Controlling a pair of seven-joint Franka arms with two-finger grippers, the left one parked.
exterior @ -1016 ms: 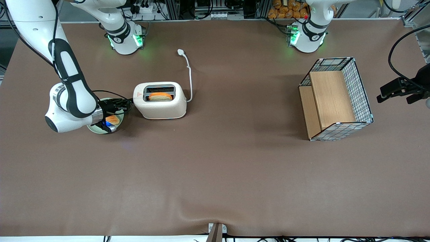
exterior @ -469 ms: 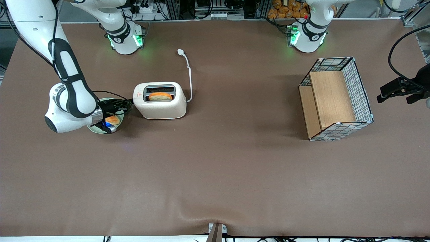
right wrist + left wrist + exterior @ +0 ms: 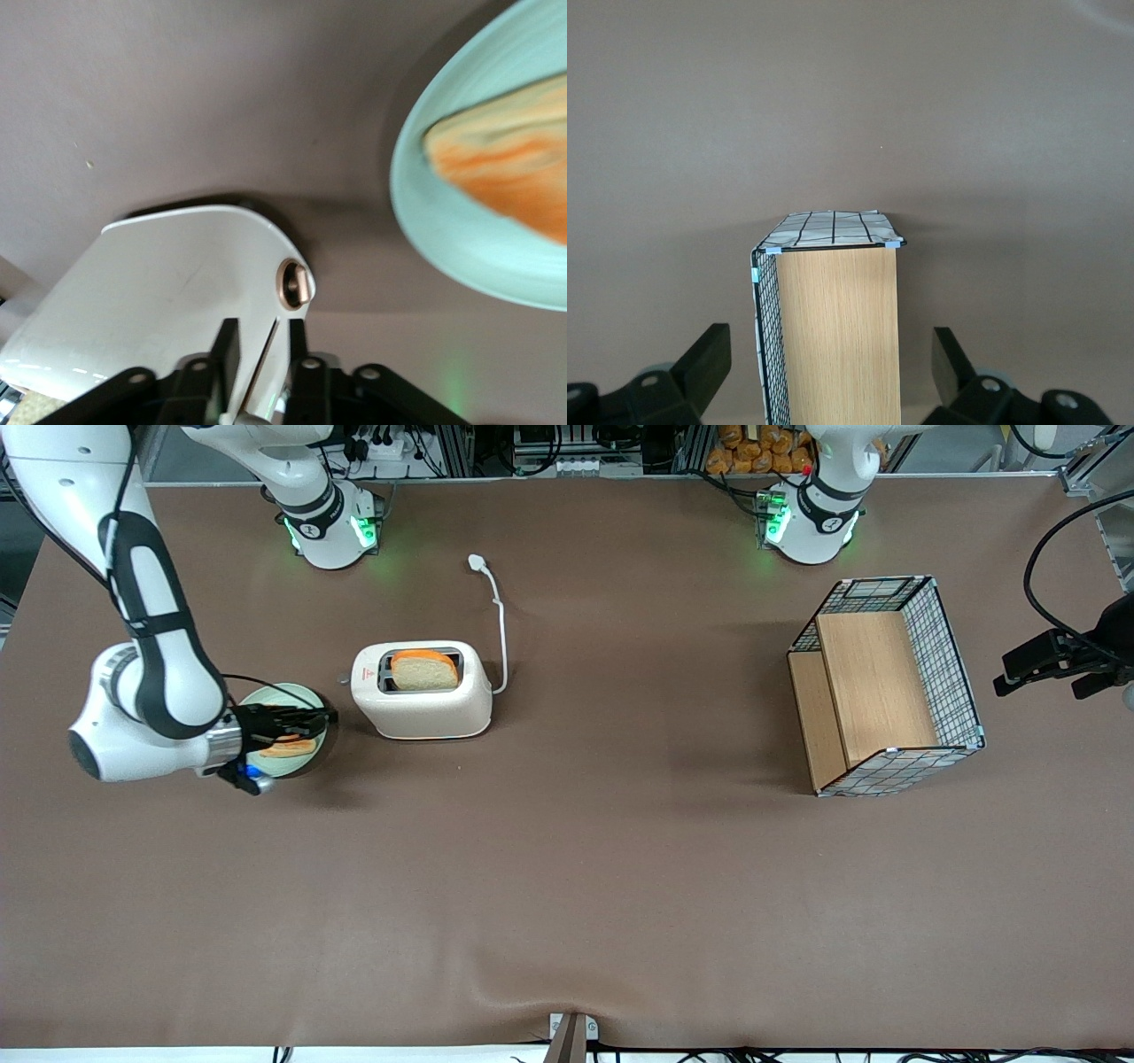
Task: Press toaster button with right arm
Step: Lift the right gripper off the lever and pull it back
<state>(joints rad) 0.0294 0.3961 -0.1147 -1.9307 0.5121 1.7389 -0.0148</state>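
Observation:
The cream-white toaster (image 3: 423, 691) stands on the brown table with a bread slice (image 3: 425, 670) sticking up out of its slot. The toaster button (image 3: 344, 682) is a tiny grey stub on the narrow end face that faces my gripper. My right arm's gripper (image 3: 326, 716) hovers over a pale green plate (image 3: 275, 688), a short gap from that end face, a little nearer the front camera than the button. Its fingers are almost together and hold nothing. In the right wrist view the gripper (image 3: 260, 323) points at the toaster's end face (image 3: 177, 283), near a round copper-coloured knob (image 3: 294, 285).
A second bread slice (image 3: 288, 748) lies on the plate under the gripper. The toaster's white cord (image 3: 499, 615) runs away from the front camera. A wire-and-wood basket (image 3: 886, 686) stands toward the parked arm's end of the table, and also shows in the left wrist view (image 3: 833, 319).
The bread slice has risen out of the toaster slot. My gripper has pulled back from the toaster's end face, toward the working arm's end and a little nearer the front camera.

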